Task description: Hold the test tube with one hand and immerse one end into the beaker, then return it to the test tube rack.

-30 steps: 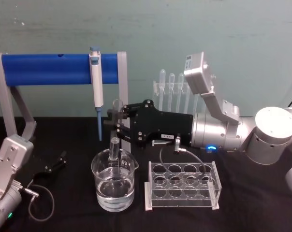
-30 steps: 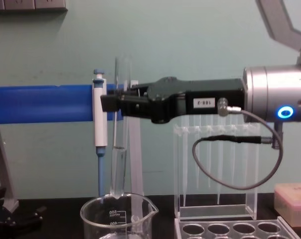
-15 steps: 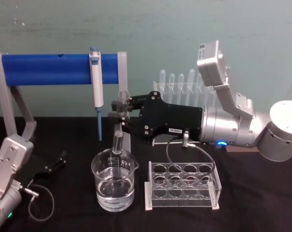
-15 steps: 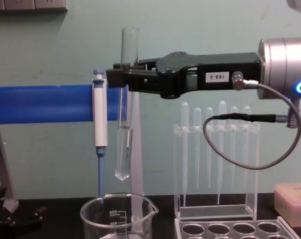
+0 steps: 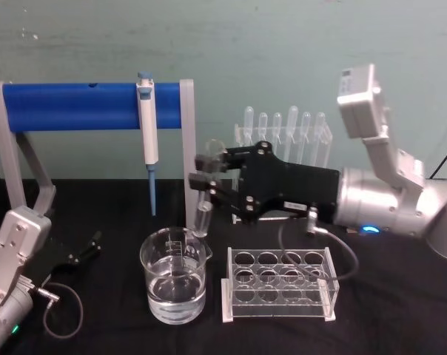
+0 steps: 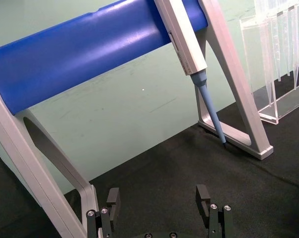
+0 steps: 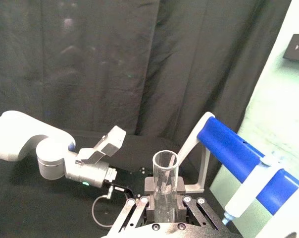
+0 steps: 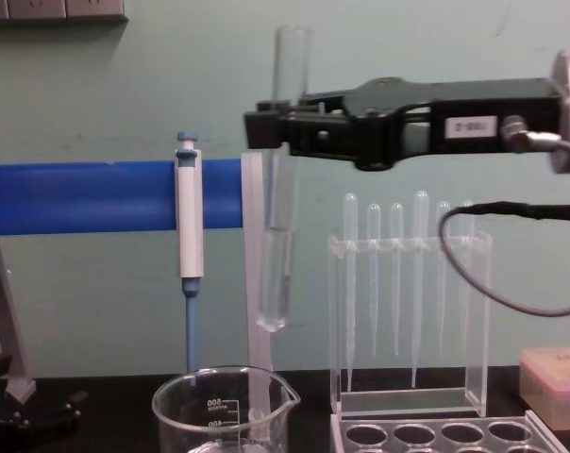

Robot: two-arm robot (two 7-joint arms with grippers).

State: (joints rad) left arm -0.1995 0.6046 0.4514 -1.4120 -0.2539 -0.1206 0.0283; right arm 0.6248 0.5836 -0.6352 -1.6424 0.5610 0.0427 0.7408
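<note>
Black cloth table (image 5: pixel 390 314). Near edge: beaker (image 5: pixel 174 279), part-filled with clear liquid, spout towards the rack. Clear test tube rack (image 5: pixel 279 285) sits just beside it on the right, all holes open. Left arm is parked at the near-left corner. The left gripper (image 6: pixel 158 202) is low over the cloth, fingers spread wide and holding nothing.

Further back: blue bar stand (image 5: pixel 90 106) with a micropipette (image 5: pixel 147 122) hung on it. To its right is a clear holder of thin pipettes (image 5: pixel 283 132), and a pink box (image 8: pixel 554 373) at the right edge. Green wall behind, and the right wrist view shows dark curtains across the room.

Right gripper (image 5: pixel 206 171) reaches in level from the right, fingers clamped on the upper part of the test tube (image 8: pixel 277 245). The tube hangs nearly upright, slightly tilted, with its rim above the fingers. Its round end is in the air over the beaker's right rim, clear of the glass and the liquid.
</note>
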